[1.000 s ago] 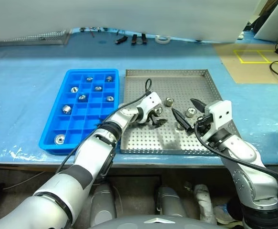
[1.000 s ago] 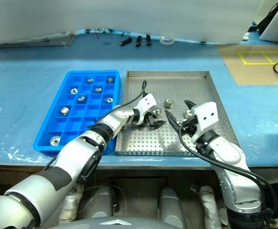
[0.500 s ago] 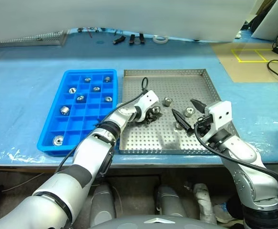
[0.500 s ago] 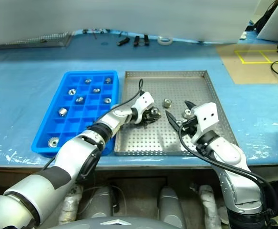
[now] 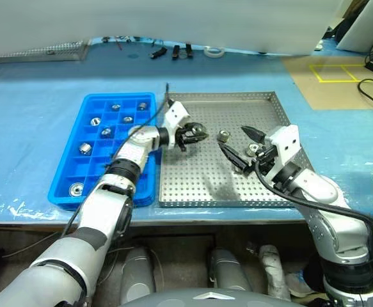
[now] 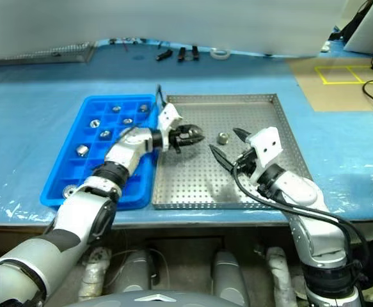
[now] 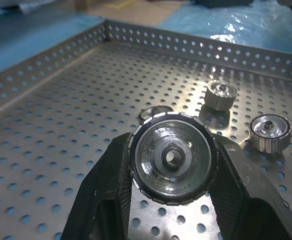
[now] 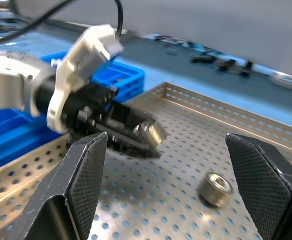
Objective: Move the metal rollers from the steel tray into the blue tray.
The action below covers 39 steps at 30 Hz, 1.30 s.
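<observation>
Above the steel tray [image 5: 263, 185], left tool [image 5: 196, 133] pinching a roller [image 7: 172, 156], right tool [image 5: 236, 144] spread, loose rollers [image 5: 224, 135] between.

The large shallow steel tray [image 5: 263, 185] was dull silver perforated metal with a soft sheen. The small silver-grey metal roller [image 7: 172, 156] looked polished and glossy, clamped between matt black textured fingers [image 7: 110, 200]. The bright blue compartmented tray [image 5: 71, 169] was smooth plastic.
</observation>
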Motion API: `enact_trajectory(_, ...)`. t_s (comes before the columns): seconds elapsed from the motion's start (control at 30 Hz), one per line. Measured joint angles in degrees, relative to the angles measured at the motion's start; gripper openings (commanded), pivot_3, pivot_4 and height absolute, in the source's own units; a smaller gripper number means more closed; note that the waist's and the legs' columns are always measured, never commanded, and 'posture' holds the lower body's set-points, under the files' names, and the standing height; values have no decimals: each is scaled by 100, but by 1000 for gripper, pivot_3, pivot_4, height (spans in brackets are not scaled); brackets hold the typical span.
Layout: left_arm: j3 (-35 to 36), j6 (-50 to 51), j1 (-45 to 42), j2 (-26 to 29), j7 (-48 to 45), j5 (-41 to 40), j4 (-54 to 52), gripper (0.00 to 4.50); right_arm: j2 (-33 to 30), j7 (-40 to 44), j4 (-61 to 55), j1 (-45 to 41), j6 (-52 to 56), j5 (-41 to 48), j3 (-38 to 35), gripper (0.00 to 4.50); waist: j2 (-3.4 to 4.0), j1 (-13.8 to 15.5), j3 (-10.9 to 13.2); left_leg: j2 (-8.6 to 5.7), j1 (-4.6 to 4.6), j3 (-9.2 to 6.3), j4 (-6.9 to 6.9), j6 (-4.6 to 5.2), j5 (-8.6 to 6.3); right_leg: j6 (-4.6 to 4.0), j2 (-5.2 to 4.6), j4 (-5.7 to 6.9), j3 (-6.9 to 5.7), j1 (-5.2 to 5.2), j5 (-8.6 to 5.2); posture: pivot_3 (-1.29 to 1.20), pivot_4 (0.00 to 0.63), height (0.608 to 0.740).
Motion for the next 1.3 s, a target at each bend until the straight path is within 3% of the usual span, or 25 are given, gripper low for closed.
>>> enact_trajectory(0.23,369,1610,2031,1085,448,-494,-3344,1707,184,1134,1676,-1670,-593,-74,802,3984,5,247,3,30,-2,0,-39,-30,19,-27,19,8,-27,-15,-15,184,150,740)
enact_trajectory(0.5,1072,2732,3844,1552,1334,-1025,-5807,1707,888,2248,3598,-2984,-1546,-320,1492,3984,7,734,5,30,-33,-14,-36,-32,19,-30,14,8,-53,-27,-18,375,150,740)
enact_trajectory(0.77,1284,2917,4387,1571,2228,-1060,-6326,1707,1199,2755,4098,-3216,-1787,-365,1645,3984,6,1082,6,34,-38,-30,-34,-42,25,-28,12,22,-59,-23,-17,426,150,740)
enact_trajectory(1.07,1034,2713,4213,1490,2632,-1000,-5991,1707,1182,2810,4145,-3215,-1775,-439,1641,3984,6,1100,5,33,-43,-58,-34,-63,37,-28,24,26,-60,-26,-17,383,150,740)
enact_trajectory(1.3,953,2625,3992,1543,2473,-1053,-5509,3985,1111,2653,3907,-3126,-1683,-456,1564,3984,6,1046,5,33,-42,-58,-34,-66,39,-28,25,27,-60,-27,-17,326,150,740)
